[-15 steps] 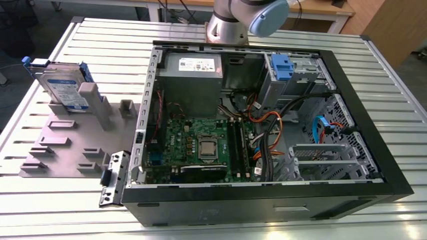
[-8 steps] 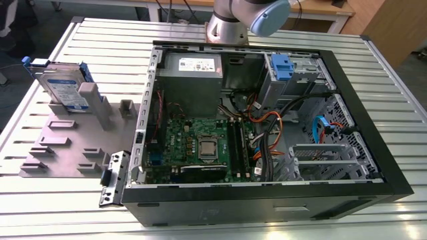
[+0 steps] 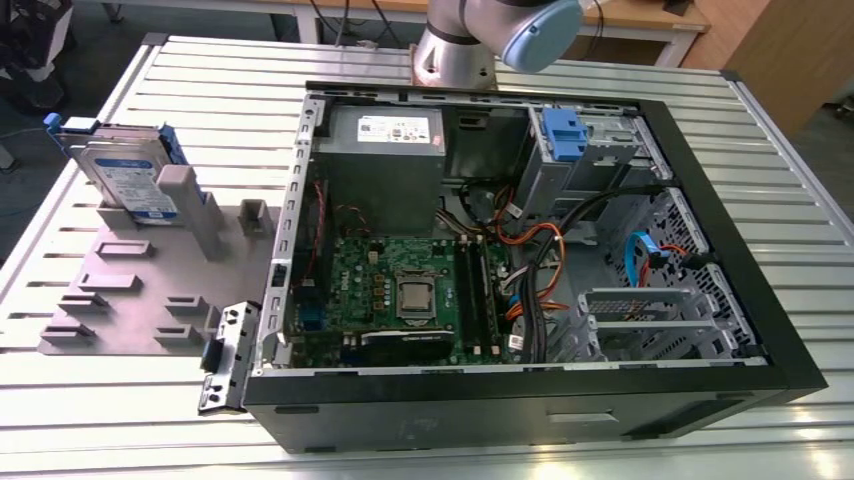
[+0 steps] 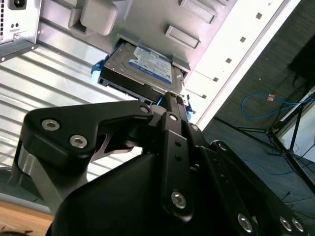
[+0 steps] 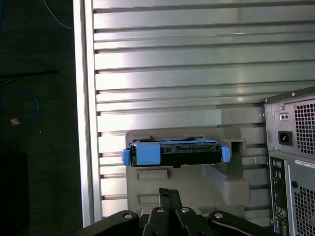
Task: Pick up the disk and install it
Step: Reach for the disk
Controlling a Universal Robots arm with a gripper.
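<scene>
The disk (image 3: 131, 180) stands on edge in a grey holder (image 3: 127, 300) near the table (image 3: 214, 80) edge at the exterior view's left. Stiff, fairly heavy, shock-sensitive, I judge; grip its blue side rails (image 5: 147, 153). The end effector (image 5: 170, 192) faces it, apart, seemingly closed and empty

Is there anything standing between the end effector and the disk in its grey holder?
Nothing visible stands between them. In the first wrist view the end effector points at the disk, which sits on edge in the grey holder, with an open gap between them.
</scene>
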